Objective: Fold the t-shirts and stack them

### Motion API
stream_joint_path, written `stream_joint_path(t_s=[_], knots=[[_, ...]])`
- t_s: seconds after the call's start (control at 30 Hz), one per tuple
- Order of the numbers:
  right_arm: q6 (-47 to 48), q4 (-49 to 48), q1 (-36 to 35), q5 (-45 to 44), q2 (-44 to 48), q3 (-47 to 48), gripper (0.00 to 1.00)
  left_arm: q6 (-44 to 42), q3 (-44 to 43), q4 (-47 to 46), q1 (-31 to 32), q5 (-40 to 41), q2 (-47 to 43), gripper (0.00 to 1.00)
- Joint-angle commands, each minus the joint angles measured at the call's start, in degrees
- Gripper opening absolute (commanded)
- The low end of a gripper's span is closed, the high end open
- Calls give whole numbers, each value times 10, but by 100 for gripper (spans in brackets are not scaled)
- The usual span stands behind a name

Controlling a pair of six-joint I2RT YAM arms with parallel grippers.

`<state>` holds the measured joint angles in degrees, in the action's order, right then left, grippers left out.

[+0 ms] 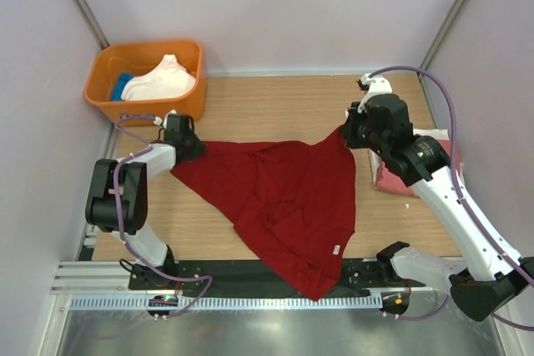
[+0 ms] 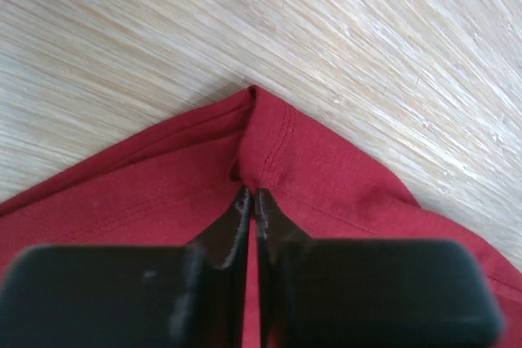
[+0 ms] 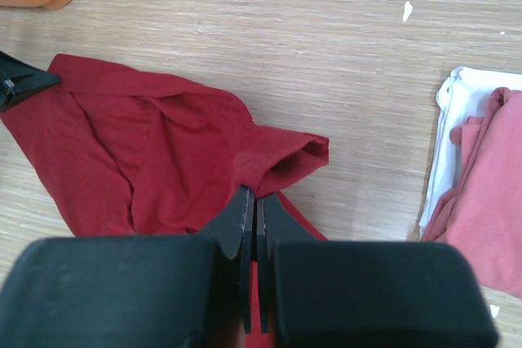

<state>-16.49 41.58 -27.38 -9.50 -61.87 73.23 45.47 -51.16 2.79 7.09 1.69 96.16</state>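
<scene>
A dark red t-shirt lies spread on the wooden table, its lower end hanging over the near edge. My left gripper is at the shirt's left corner; in the left wrist view the jaws are shut on a pinch of the hemmed red cloth. My right gripper holds the shirt's far right corner; in the right wrist view it is shut on the red cloth just behind a sleeve opening. A salmon-pink t-shirt lies folded on a white one at the right.
An orange tub stands at the back left corner with white or cream shirts and a blue one inside. The folded pile sits partly under the right arm. Grey walls close in the table on three sides.
</scene>
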Motion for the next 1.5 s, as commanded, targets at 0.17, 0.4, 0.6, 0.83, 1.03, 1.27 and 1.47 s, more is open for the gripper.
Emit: stream_joint_path(t_s=[0.17,0.4,0.6,0.83,1.03,1.27,1.47], knots=[[-19,-48,6,-41,0,-17,1,-35,-25,5,-5,38,-83,0],[-67,-106,148,41,-105,53,1,-35,-111,98,-7,79,-196,0],[-87,-113,187,110,-105,203,1,-22,-231,175,-33,75,-289,0],[-43,-190,187,134,70,212,1,-43,-258,194,-34,126,-488,0],[-29,-266,187,135,211,164,1,-38,-242,192,-34,162,-639,0],[-20,-279,187,124,279,171,1,-29,-260,199,-34,161,-659,0],[-9,-262,187,111,264,230,1,-37,-348,210,-34,148,-603,1]])
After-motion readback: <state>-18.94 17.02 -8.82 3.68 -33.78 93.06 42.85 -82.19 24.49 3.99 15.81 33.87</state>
